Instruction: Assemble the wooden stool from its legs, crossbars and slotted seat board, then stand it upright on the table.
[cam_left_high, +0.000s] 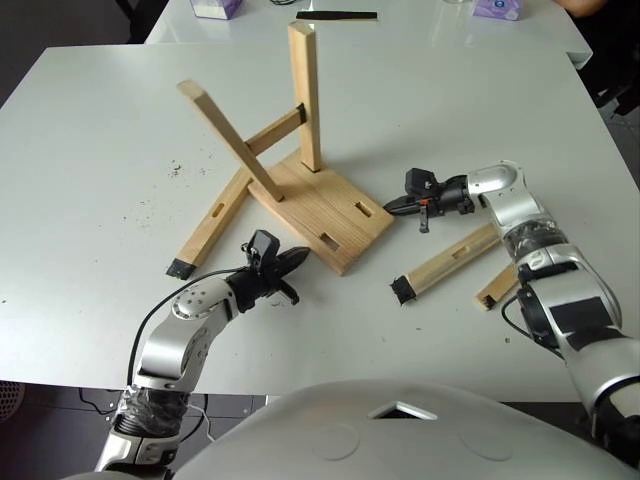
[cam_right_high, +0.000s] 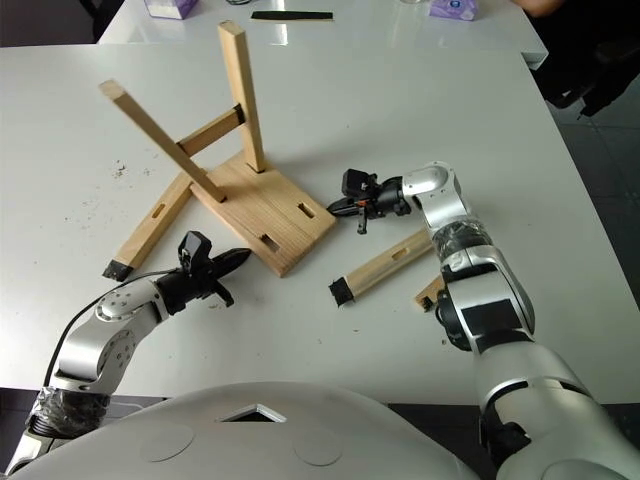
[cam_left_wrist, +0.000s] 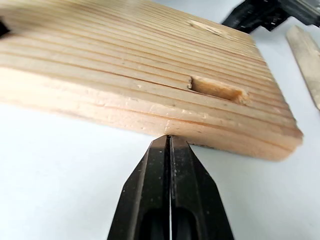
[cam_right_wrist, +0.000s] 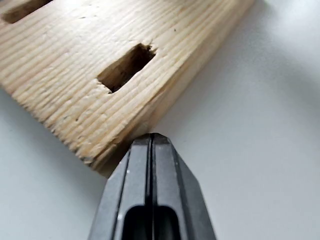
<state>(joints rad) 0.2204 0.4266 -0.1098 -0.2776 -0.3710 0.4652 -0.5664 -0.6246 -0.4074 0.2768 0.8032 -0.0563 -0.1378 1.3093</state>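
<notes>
Seat board (cam_left_high: 330, 220), one in number, lay flat between the grippers. It carried one upright leg (cam_left_high: 307, 95) and one tilted leg (cam_left_high: 232, 140), joined by one crossbar (cam_left_high: 277, 130). Two loose legs lay flat: one (cam_left_high: 212, 225) beyond the left gripper (cam_left_high: 302, 257), one (cam_left_high: 447, 262) behind the right gripper (cam_left_high: 389, 207), beside a short crossbar (cam_left_high: 497, 285). Both grippers were pressed closed and empty, their tips at opposite board edges, forearms low.

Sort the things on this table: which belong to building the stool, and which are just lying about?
Stool parts: seat board, upright leg, tilted leg, crossbar joining them, left loose leg, right loose leg, short bar beside it.
Lying about: left purple box, right purple box, black strip at the far edge.
</notes>
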